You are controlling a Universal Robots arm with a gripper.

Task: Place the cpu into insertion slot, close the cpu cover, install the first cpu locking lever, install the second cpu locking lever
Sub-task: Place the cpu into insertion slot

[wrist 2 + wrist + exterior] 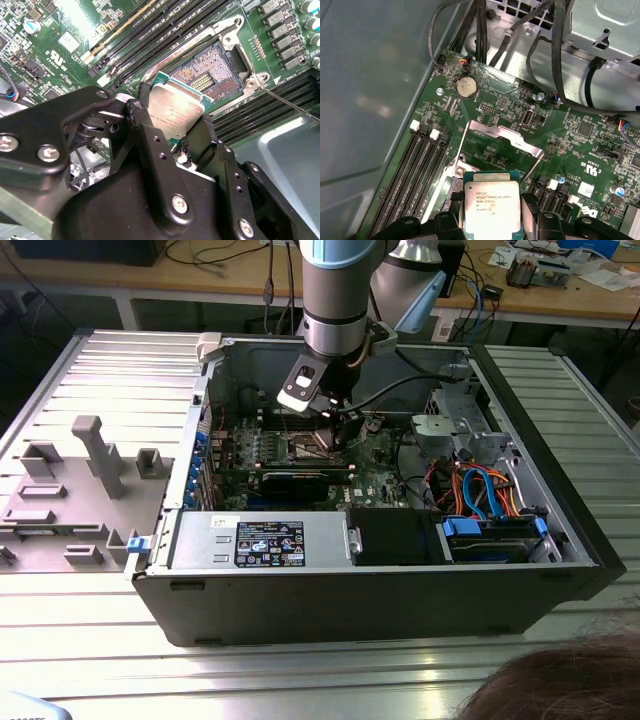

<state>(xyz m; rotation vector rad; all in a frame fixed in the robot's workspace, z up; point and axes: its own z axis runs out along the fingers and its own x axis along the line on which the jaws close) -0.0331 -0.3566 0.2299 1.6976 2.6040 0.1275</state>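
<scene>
A person's hair (560, 680) edges the nearest corner of the exterior view. Beyond it, a ribbed metal table (300, 670) carries an open computer case (350, 600) lying on its side. Inside the case, along its near wall, sit a grey power supply (260, 540) and, toward the exterior view's right, a drive bay (485, 535) with orange and blue cables (480, 490) looping above it. Deeper in lies the green circuit board (375, 480). The arm (335, 290) reaches down into the case, its gripper (172, 127) low over the board.

In both wrist views the black fingers (145, 135) are clamped on opposite edges of the cpu (175, 112), silver face showing. The cpu hangs just over the near edge of the insertion slot (215, 67), whose contact field lies uncovered. The cpu cover (502, 136) stands swung open past the slot. Long memory slots (165, 25) flank the socket. A wooden desk (150, 278) runs behind the case.
</scene>
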